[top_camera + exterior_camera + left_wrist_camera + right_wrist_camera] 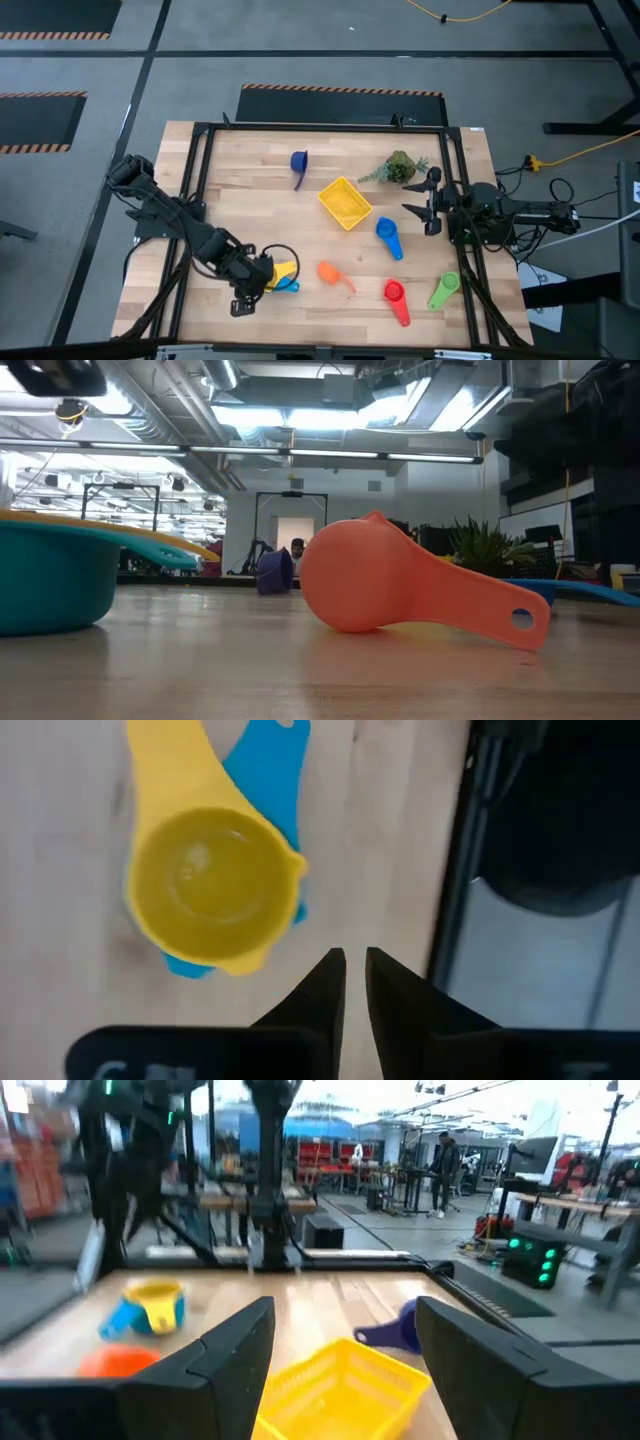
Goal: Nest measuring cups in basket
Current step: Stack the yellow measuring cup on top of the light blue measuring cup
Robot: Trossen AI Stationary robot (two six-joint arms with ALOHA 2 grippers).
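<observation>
measuring cups: seven on table; one basket (345, 203), no cup inside.

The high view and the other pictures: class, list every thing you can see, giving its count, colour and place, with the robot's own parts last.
basket: one, bright yellow, middle of the table, holding no cups.
dark blue measuring cup: one, far side of the table, left of the plant.
blue measuring cup: one, just right of the basket toward the near edge.
orange measuring cup: one, near edge, lying on its side in the low view.
red measuring cup: one, near edge, right of the orange one.
green measuring cup: one, near right corner.
yellow measuring cup: one, nested in the light blue measuring cup, near left.
plant sprig: one, green, far right.
left claw: shut, beside the nested pair.
right claw: open, raised at the right edge, facing the basket.
</observation>
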